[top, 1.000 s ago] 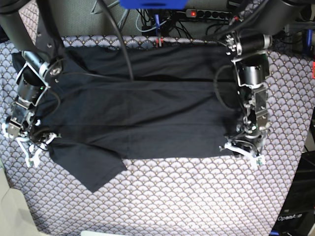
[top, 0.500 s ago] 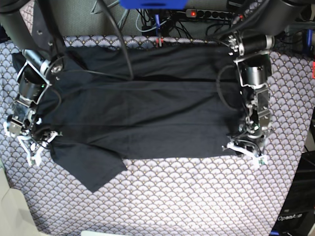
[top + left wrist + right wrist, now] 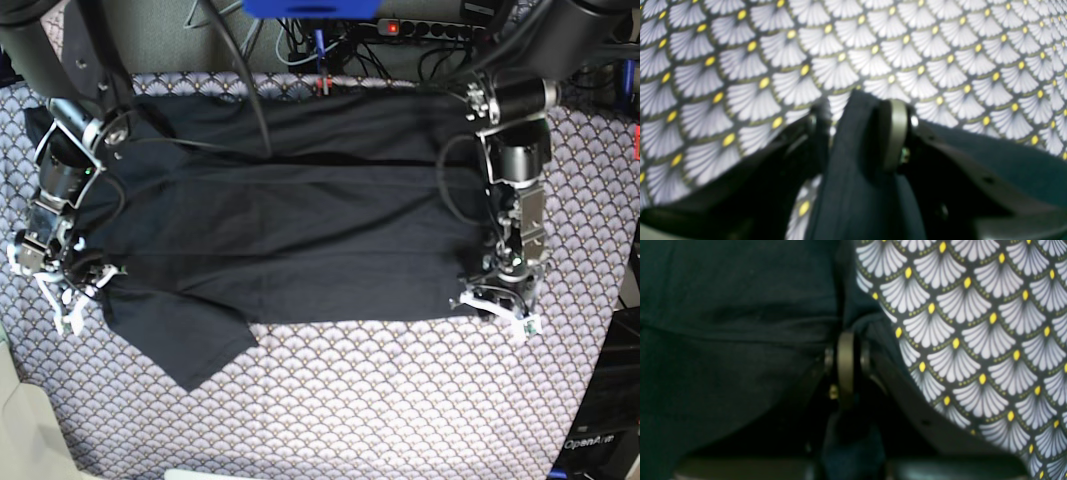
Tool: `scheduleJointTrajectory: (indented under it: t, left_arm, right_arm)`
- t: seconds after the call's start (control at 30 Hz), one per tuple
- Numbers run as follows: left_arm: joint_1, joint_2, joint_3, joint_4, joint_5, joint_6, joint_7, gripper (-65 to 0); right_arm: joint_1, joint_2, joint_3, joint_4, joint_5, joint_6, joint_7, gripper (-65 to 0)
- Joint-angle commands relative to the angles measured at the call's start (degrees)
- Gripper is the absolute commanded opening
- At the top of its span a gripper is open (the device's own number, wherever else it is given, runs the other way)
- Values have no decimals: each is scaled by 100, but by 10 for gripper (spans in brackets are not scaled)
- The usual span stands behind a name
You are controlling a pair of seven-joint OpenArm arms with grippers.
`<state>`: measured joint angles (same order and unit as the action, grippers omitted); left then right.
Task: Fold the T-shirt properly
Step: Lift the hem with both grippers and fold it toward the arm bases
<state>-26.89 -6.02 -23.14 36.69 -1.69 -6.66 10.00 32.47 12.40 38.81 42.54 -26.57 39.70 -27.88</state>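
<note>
the t-shirt [image 3: 290, 240] lies long side across the table — one sleeve pointing toward the near edge. the left gripper [image 3: 497, 306] is part open around its edge and the right gripper [image 3: 68, 292] pinches its edge.

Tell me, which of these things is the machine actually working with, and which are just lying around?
In use:
- black T-shirt
- left claw, part open around its edge
- right claw, pinching the shirt's other side

Just there:
- scallop-patterned cloth underneath
- power strip and cables behind

T-shirt [image 3: 290, 230]: plain black soft cloth, short-sleeved, large. Lies spread flat, lengthwise across scallop-patterned cover, folded into wide band. One sleeve juts out diagonally at lower left corner. Near edge straight; shallow creases run along length.
</note>
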Motion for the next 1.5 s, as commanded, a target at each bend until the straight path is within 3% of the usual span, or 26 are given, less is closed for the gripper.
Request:
scheduleJointTrajectory:
  t: [0.0, 0.2, 0.37, 0.53, 0.77, 1.1, 1.47]
  left_arm:
    - [-93, -26, 15, 10, -20, -25, 68, -412]
    - [-84, -26, 15, 10, -20, -33, 68, -436]
    - [-31, -18, 15, 265, -20, 2, 112, -650]
    - [4, 9, 15, 670, -46, -7, 675, -650]
    - [417, 26, 15, 2173, -72, -42, 1457, -650]
    - [1410, 229, 6, 4213, -81, -51, 2468, -650]
    - [2571, 246, -38, 5584, -90, -60, 2556, -650]
  right_arm:
    - [116, 48, -17, 66, -3, 30, -65, -650]
    - [116, 48, -17, 66, -3, 30, -65, -650]
    - [116, 48, -17, 66, -3, 30, -65, -650]
    - [116, 48, -17, 66, -3, 30, -56, -650]
    - [81, 21, -17, 471, -3, 30, -65, -650]
    - [-1009, -594, -26, 2809, 6, 30, -434, -650]
    - [-2126, -876, -140, 4831, 41, 30, -425, -650]
